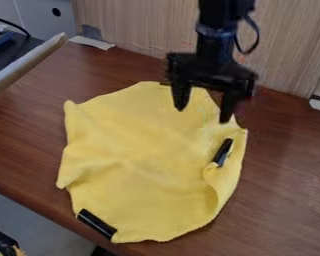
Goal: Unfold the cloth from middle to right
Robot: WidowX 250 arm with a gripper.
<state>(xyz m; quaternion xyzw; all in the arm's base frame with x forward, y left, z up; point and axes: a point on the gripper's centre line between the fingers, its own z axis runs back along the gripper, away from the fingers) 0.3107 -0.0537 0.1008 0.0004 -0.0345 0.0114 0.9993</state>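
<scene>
Tool above yellow cloth

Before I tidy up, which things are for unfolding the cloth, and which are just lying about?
For the job:
- yellow cloth
- claw

Apparently just lying about:
- lower black strip
- right-hand black strip
- pale strip by the wall

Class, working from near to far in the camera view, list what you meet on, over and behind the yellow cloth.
Near-left black strip, right-hand black strip, gripper, wood-grain panel.
</scene>
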